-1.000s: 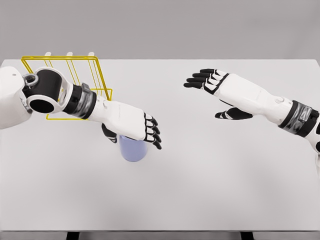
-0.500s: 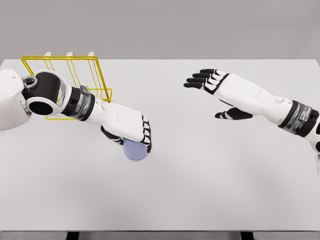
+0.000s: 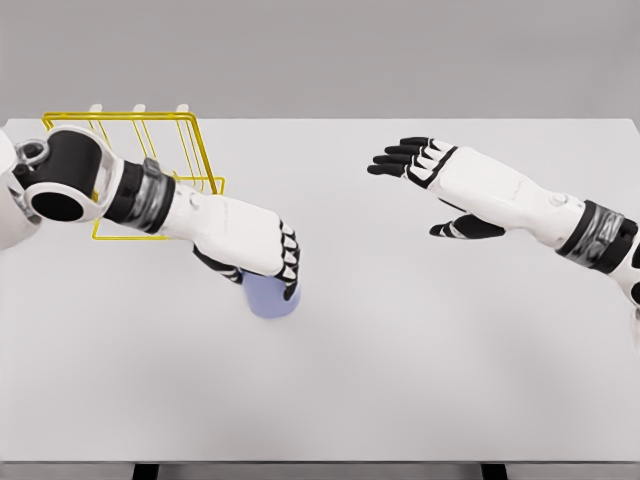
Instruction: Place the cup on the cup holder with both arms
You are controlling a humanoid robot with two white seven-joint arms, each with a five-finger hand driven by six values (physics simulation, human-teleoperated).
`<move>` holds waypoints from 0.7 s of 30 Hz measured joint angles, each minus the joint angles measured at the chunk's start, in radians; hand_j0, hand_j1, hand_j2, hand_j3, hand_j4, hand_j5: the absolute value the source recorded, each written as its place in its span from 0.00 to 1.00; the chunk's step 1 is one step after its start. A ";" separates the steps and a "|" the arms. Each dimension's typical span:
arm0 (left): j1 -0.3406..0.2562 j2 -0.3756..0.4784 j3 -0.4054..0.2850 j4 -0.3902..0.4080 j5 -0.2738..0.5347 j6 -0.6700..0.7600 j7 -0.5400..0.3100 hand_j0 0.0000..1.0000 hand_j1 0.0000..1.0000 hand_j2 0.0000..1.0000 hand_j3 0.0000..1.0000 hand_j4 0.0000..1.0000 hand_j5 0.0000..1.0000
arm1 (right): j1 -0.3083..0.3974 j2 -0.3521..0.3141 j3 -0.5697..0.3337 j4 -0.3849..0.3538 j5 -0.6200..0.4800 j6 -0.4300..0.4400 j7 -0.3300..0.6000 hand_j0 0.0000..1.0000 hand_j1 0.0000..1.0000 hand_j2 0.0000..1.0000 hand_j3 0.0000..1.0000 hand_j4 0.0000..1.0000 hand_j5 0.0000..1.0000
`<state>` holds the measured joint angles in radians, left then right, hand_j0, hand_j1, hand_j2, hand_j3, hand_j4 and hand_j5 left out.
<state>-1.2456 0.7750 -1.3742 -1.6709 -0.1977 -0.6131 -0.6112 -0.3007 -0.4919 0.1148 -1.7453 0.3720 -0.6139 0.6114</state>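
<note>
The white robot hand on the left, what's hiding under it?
Under the left hand is a pale blue cup on the white table. The fingers curl over its rim. Only the cup's lower front shows; its top and opening are covered.

Cup (image 3: 268,298) on table (image 3: 420,350), right of cup holder (image 3: 185,150)

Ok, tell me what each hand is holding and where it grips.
The left hand is closed over the upper part of the lavender cup, fingers around its side. The right hand is open, holding nothing.
</note>
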 measured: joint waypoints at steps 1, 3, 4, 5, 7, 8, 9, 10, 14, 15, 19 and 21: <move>-0.003 0.006 0.001 -0.004 0.004 0.000 0.000 0.63 0.63 0.63 0.63 0.63 0.63 | 0.000 0.000 0.000 0.000 0.000 0.000 0.000 1.00 1.00 1.00 1.00 1.00 1.00; -0.018 0.022 0.002 -0.017 0.015 0.000 0.000 0.63 0.63 0.63 0.63 0.63 0.63 | 0.002 0.000 0.000 0.000 0.000 0.000 0.000 1.00 1.00 1.00 1.00 1.00 1.00; -0.026 0.031 0.003 -0.022 0.022 0.000 0.000 0.63 0.63 0.63 0.63 0.63 0.63 | 0.002 0.000 0.000 0.000 0.000 0.000 0.000 1.00 1.00 1.00 1.00 1.00 1.00; -0.029 0.038 0.003 -0.027 0.028 0.000 0.000 0.63 0.63 0.63 0.63 0.63 0.63 | 0.000 0.000 0.000 0.000 0.000 0.000 0.000 1.00 1.00 1.00 1.00 1.00 1.00; -0.034 0.047 0.004 -0.034 0.037 0.000 0.000 0.63 0.63 0.63 0.63 0.63 0.63 | 0.000 0.000 0.000 -0.001 0.000 0.000 0.000 1.00 1.00 1.00 1.00 1.00 1.00; -0.034 0.051 0.004 -0.037 0.041 0.000 0.000 0.63 0.63 0.63 0.63 0.63 0.63 | 0.000 0.000 0.000 -0.001 0.000 0.000 0.000 1.00 1.00 1.00 1.00 1.00 1.00; -0.038 0.056 0.005 -0.040 0.044 0.000 0.000 0.62 0.62 0.62 0.62 0.62 0.62 | 0.002 0.000 0.000 -0.001 0.000 0.000 0.000 1.00 1.00 1.00 1.00 1.00 1.00; -0.040 0.060 0.005 -0.042 0.047 0.000 0.000 0.61 0.61 0.61 0.61 0.61 0.61 | 0.002 0.000 0.000 -0.001 0.000 0.000 0.000 1.00 1.00 1.00 1.00 1.00 1.00; -0.043 0.071 0.007 -0.047 0.056 0.000 0.000 0.61 0.61 0.61 0.61 0.61 0.61 | 0.002 0.000 0.000 -0.001 0.000 0.000 0.000 1.00 1.00 1.00 1.00 1.00 1.00; -0.043 0.075 0.008 -0.048 0.058 0.000 0.000 0.61 0.61 0.61 0.61 0.61 0.61 | 0.000 0.000 0.000 -0.001 0.000 0.000 0.000 1.00 1.00 1.00 1.00 1.00 1.00; -0.052 0.091 0.016 -0.050 0.061 0.000 0.000 0.60 0.60 0.60 0.60 0.60 0.60 | 0.002 0.000 0.000 -0.001 0.000 0.000 0.000 1.00 1.00 1.00 1.00 1.00 1.00; -0.060 0.098 0.019 -0.050 0.065 0.000 0.000 0.60 0.60 0.60 0.60 0.60 0.60 | 0.002 0.000 0.000 -0.002 0.000 0.000 0.000 1.00 1.00 1.00 1.00 1.00 1.00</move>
<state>-1.3054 0.8731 -1.3552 -1.7209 -0.1327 -0.6133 -0.6113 -0.2991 -0.4919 0.1153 -1.7468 0.3720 -0.6139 0.6114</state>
